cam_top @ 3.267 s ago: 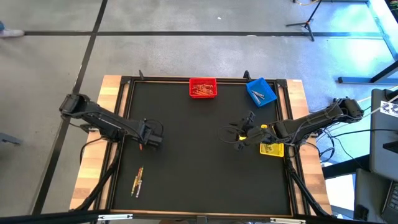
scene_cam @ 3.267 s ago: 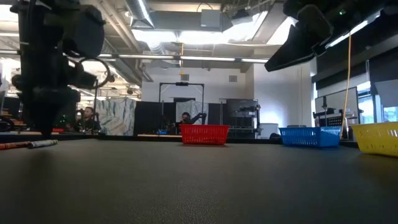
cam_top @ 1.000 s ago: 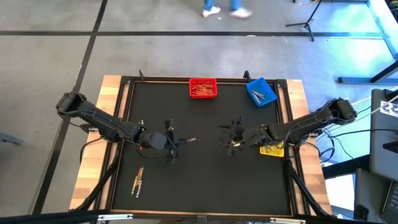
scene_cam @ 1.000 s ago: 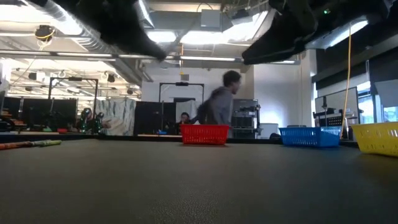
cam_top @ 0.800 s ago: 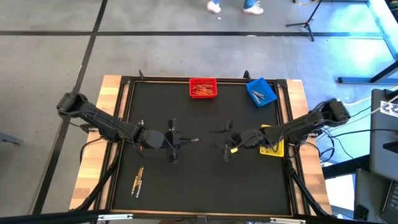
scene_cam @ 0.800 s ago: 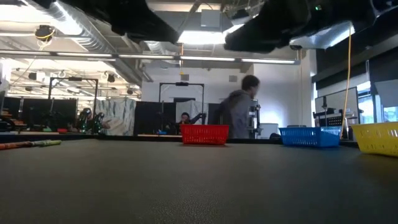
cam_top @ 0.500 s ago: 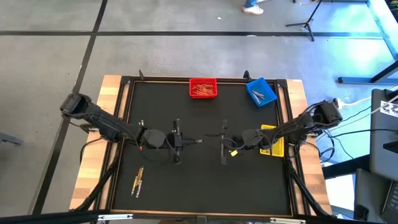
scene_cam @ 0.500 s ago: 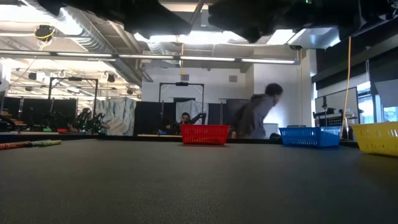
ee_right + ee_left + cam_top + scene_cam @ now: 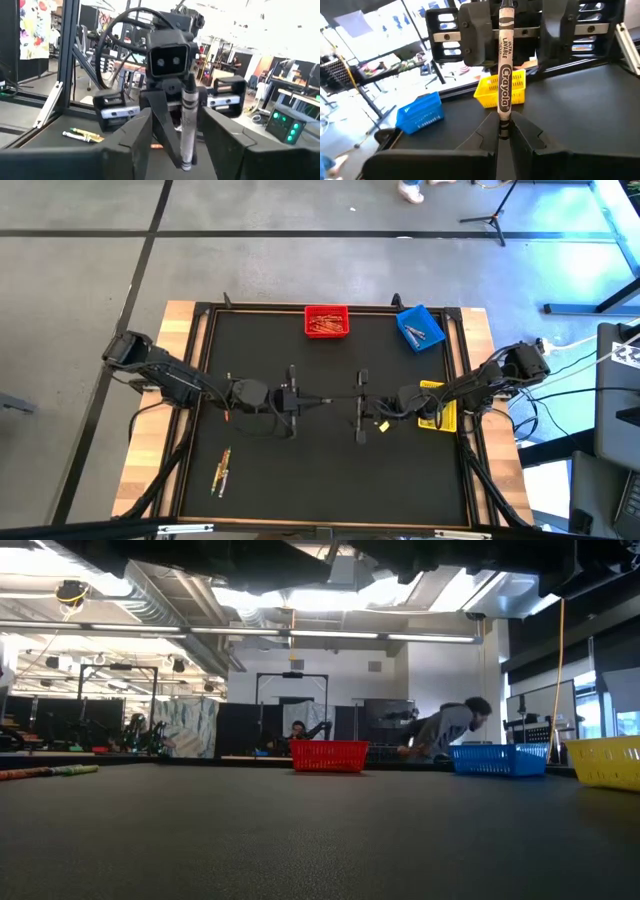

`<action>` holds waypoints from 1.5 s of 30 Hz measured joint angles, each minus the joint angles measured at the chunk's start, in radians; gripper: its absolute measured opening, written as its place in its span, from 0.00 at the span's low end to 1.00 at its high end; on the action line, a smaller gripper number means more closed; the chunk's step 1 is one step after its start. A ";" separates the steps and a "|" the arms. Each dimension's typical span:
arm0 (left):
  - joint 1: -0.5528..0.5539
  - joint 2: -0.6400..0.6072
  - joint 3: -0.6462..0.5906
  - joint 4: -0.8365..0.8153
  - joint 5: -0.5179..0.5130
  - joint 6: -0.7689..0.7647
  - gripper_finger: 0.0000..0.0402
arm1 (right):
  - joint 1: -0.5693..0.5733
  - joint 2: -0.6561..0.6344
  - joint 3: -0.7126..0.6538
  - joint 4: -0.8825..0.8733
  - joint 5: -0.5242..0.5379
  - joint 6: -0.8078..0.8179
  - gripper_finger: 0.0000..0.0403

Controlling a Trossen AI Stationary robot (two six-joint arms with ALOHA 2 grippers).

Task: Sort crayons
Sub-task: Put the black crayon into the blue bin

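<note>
One grey crayon [image 9: 506, 70] hangs level above the middle of the table, with my left gripper [image 9: 503, 131] shut on its near end. My right gripper [image 9: 176, 120] faces it from the table's right, open. Its two fingers stand on either side of the crayon's free end [image 9: 188, 125], and a gap shows on each side. In the high view the crayon [image 9: 335, 397] bridges my left gripper [image 9: 303, 397] and my right gripper [image 9: 358, 408]. A few more crayons [image 9: 221, 470] lie on the mat at the near left. My left gripper pinches the crayon's butt end [image 9: 503, 127] between its two fingers. The fingers come level from the table's left and lie along the crayon. The rest of it sticks straight out past the fingertips toward the right gripper, lifted clear of the mat.
A red bin [image 9: 326, 321] with crayons stands at the far edge and a blue bin [image 9: 420, 327] at the far right. A yellow bin [image 9: 437, 408] lies partly under my right arm. A person [image 9: 445, 730] bends behind the table in the room.
Both grippers have tipped up from slanting downward to level and drawn together over the table's middle, the left going right and the right going left. The crayon has gone along in the left gripper, and its free end now lies between the right gripper's fingers. A person has walked past behind.
</note>
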 joint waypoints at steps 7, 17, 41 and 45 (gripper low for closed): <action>0.032 0.006 0.000 0.006 0.093 0.015 0.05 | -0.048 0.001 0.000 0.006 -0.049 0.012 0.28; 0.038 0.006 0.000 -0.001 0.097 0.015 0.05 | -0.065 0.023 0.001 0.017 -0.105 0.044 0.20; 0.000 -0.018 0.006 -0.104 -0.097 -0.043 0.30 | -0.065 -0.225 0.001 -0.444 0.311 -0.028 0.04; 0.000 -0.018 0.006 -0.109 -0.097 -0.045 0.30 | -0.072 -0.324 0.001 -0.619 0.456 -0.025 0.08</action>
